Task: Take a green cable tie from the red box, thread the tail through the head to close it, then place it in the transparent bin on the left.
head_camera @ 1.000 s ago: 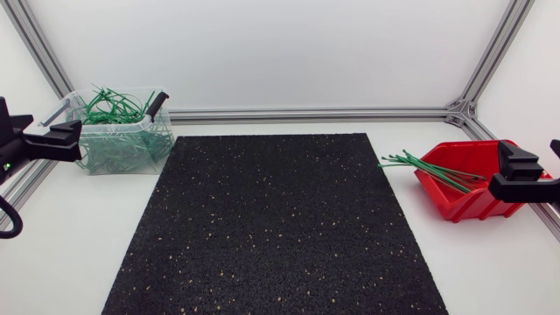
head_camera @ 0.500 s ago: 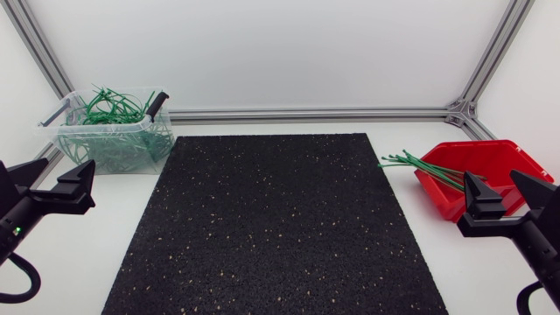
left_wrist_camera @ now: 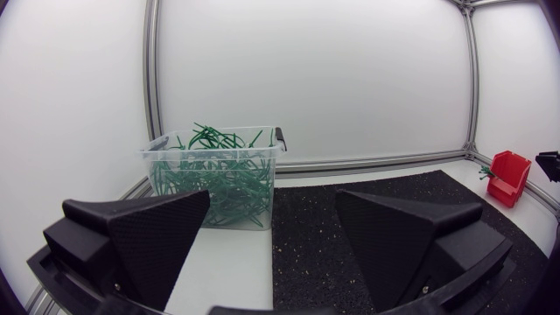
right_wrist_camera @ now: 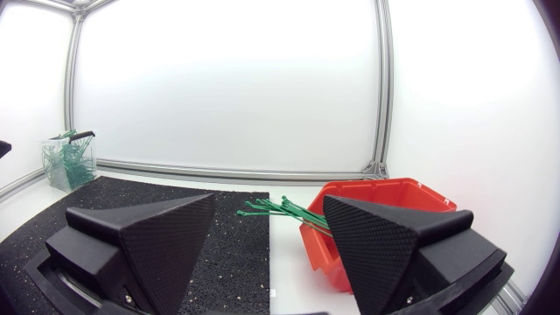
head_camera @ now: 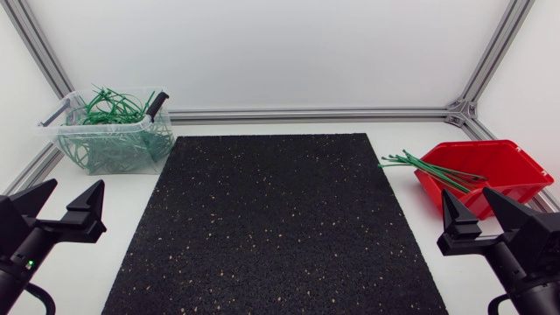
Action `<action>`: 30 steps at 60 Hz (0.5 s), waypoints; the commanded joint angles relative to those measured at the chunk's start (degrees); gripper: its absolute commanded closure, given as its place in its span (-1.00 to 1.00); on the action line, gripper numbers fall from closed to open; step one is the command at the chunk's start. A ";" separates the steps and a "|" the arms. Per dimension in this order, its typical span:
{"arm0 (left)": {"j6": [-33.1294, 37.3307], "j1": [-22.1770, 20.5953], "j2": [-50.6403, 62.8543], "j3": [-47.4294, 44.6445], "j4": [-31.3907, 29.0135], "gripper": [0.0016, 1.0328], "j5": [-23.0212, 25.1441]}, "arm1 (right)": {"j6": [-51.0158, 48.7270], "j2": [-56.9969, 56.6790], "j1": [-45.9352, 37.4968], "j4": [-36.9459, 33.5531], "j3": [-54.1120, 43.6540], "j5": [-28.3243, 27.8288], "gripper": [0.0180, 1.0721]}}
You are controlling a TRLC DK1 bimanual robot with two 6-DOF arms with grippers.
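Tabletop (head_camera: pixel 219 122) was white, with both claws low near its front corners. Black speckled mat (head_camera: pixel 271 219) lay between the two claws, each claw just off its side edge. Clear bin (head_camera: pixel 66 140) sat well ahead of the left claw (head_camera: pixel 73 185), off the mat, packed with looped ties (head_camera: pixel 109 109). Red box (head_camera: pixel 503 171) sat near and ahead of the right claw (head_camera: pixel 469 194), on its outer-finger side. Left claw was spread wide with nothing between its fingers. Right claw was spread wide too, nothing held. Green cable ties (head_camera: pixel 433 168), a straight bunch, lay in the red box with ends poking over its rim toward the mat, ahead of the right claw and apart from it.
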 commanded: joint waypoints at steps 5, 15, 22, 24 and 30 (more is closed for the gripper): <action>-1.52 -2.30 -4.88 -3.48 -1.69 -0.94 -2.14 | 1.26 -0.32 -0.36 0.84 -1.28 -0.19 -0.71; -1.96 -4.67 -10.05 -5.96 -3.89 -0.94 -4.52 | 1.26 -0.32 -0.36 0.84 -1.28 -0.19 -0.72; -2.29 -6.36 -13.77 -7.74 -5.47 -0.94 -6.23 | 1.26 -0.32 -0.36 0.84 -1.28 -0.19 -0.72; -2.37 -6.84 -14.81 -8.23 -5.92 -0.94 -6.70 | 1.26 -0.32 -0.36 0.84 -1.28 -0.19 -0.72; -2.48 -7.40 -16.03 -8.82 -6.44 -0.94 -7.27 | 1.26 -0.32 -0.36 0.84 -1.28 -0.19 -0.76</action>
